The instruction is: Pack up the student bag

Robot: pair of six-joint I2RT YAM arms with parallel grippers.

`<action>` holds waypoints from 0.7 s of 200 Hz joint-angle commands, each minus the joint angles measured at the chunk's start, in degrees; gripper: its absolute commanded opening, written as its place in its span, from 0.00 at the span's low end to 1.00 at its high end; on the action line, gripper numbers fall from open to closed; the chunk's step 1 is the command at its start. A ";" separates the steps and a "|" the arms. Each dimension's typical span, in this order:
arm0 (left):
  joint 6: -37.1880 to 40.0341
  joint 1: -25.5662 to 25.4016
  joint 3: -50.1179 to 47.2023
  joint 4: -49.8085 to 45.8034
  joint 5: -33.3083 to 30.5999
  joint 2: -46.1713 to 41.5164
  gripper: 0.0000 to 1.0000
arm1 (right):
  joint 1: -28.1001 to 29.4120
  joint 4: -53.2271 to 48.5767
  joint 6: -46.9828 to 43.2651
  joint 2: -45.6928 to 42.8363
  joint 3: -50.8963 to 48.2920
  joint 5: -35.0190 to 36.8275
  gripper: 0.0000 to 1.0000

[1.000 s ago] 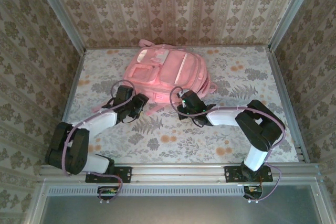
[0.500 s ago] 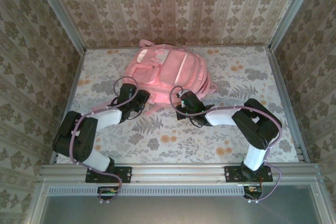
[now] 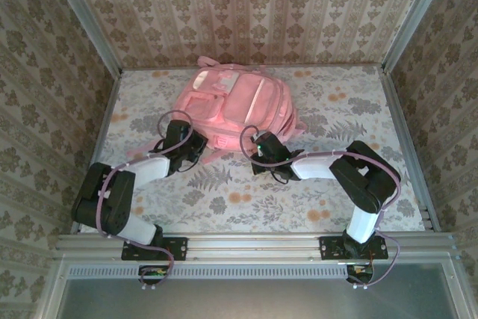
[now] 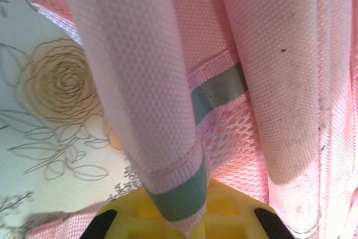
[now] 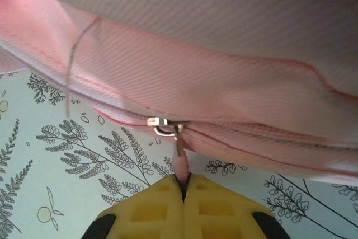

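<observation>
The right gripper (image 5: 183, 186) is pinched together on the pink zipper pull (image 5: 178, 158) at the near edge of the student bag (image 3: 235, 106). The left gripper (image 4: 179, 216) is clamped on a pink strap (image 4: 140, 82). The bag lies pockets-up at the far middle of the table (image 3: 336, 184), its long axis running left to right and its top handle toward the back wall.

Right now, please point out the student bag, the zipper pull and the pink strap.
student bag (image 3: 250, 102): top external view, on its front pocket.
zipper pull (image 5: 178, 158): right wrist view, on the pink tab.
pink strap (image 4: 134, 82): left wrist view, on its woven middle.
</observation>
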 commanded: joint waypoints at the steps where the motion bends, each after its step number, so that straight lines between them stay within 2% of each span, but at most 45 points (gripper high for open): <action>1: 3.57 1.36 0.96 -9.61 -6.32 -2.72 0.00 | -2.04 -7.27 -0.95 -1.20 0.26 3.12 0.00; 45: 4.43 1.61 1.37 -13.87 -8.92 -4.42 0.00 | -4.67 -9.58 -2.73 -3.71 0.18 2.80 0.00; 108: 5.52 1.88 2.80 -17.62 -9.53 -4.93 0.00 | -6.86 -12.69 -3.97 -5.29 0.62 2.00 0.00; 140: 8.47 1.77 5.23 -19.41 -9.00 -3.69 0.00 | -7.71 -13.71 -3.66 -5.81 0.31 2.03 0.00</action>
